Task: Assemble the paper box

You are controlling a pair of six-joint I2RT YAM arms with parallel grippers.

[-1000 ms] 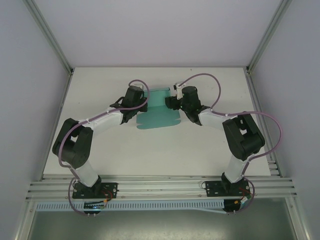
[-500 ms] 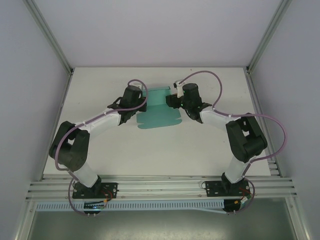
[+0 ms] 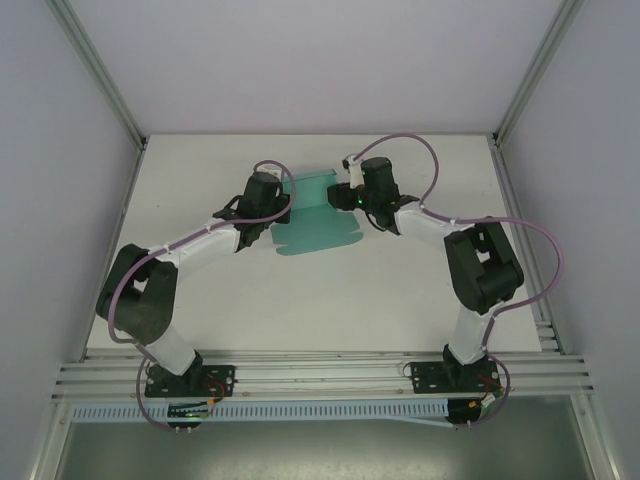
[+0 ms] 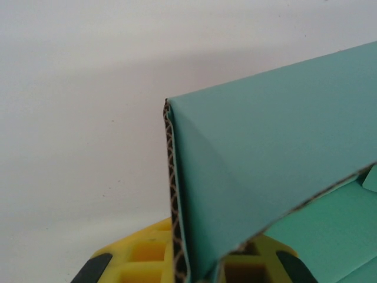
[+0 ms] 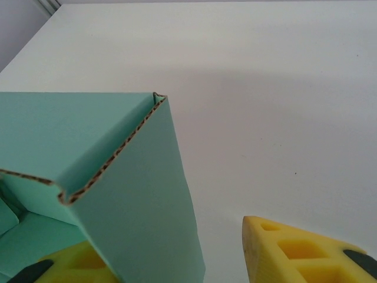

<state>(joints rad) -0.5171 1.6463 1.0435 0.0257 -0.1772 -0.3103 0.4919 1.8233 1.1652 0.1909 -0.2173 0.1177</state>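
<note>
A robotics lab cell: white table (image 3: 300, 310) boxed by aluminium rails (image 3: 320, 372) and plain walls (image 3: 320, 60).

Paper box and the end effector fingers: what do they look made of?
Paper box: thin corrugated card with matte teal faces; the cut edge shows brown wavy fluting between the liners. End effector fingers: probably hard plastic, moulded or printed, in plain yellow with open rectangular pockets. The dark inserts on them may be rubber, but too little shows to tell.
</note>
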